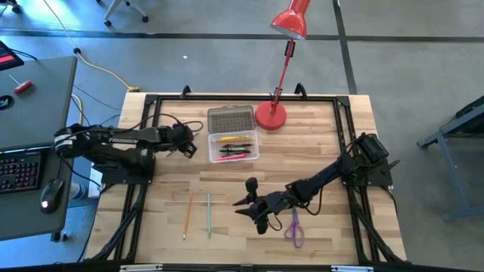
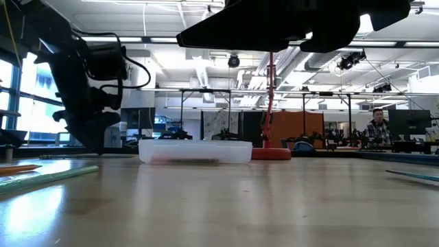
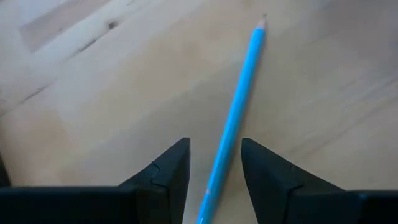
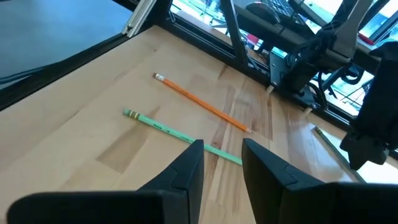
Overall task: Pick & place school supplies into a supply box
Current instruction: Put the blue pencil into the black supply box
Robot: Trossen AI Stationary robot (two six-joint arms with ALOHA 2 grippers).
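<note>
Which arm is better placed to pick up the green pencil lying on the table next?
Right. Its open pincer hovers near the green pencil, which lies just ahead of it in the right wrist view. The left pincer sits farther off, beside the supply box.

The left dark six-joint arm reaches in from the worktop's left edge, its forearm level and its left end effector [image 1: 189,143] at the far-left part of the worktop, fingers [image 3: 168,171] parted. The right dark six-joint arm stretches diagonally from the right side toward the near centre, its right end effector [image 1: 243,206] raised above the worktop, fingers [image 4: 189,168] apart.
</note>
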